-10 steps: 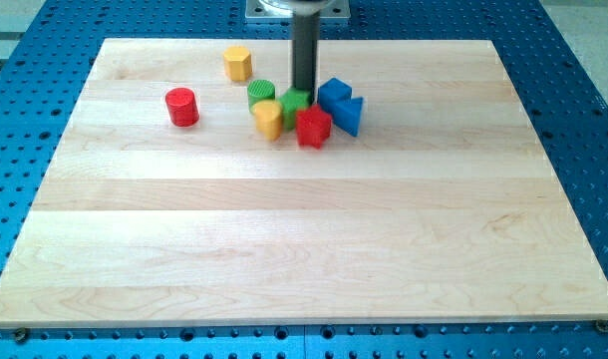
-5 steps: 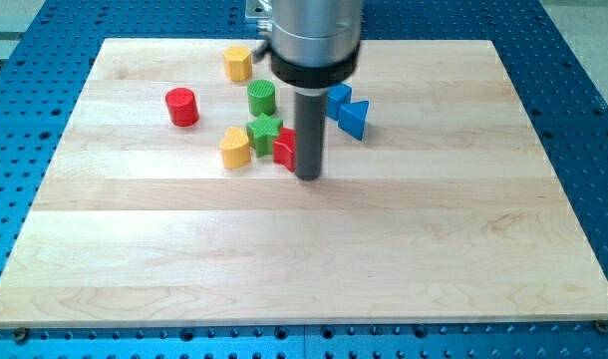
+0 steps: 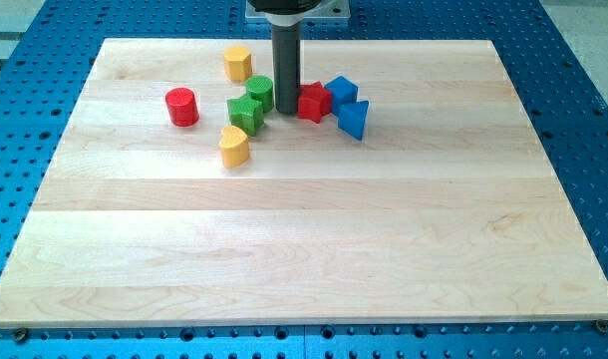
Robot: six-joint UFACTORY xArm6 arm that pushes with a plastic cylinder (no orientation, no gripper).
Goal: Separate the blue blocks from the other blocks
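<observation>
My tip [image 3: 286,109] stands on the board between the green blocks on its left and a red block [image 3: 313,102] on its right. A blue cube-like block [image 3: 340,93] touches the red block's right side. A blue triangular block [image 3: 353,120] lies just below it. A green star block [image 3: 244,113] and a green cylinder [image 3: 261,92] sit left of the rod. A yellow block [image 3: 234,146] lies below the green star. A red cylinder [image 3: 181,107] stands apart at the left. A yellow hexagonal block [image 3: 238,63] is near the top.
The wooden board [image 3: 304,249] lies on a blue perforated table [image 3: 583,80]. The arm's mount [image 3: 297,8] is at the view's top edge.
The rod has moved up from below the cluster to between the green blocks and the red block. The red block now sits against the blue cube. The green star shifted left.
</observation>
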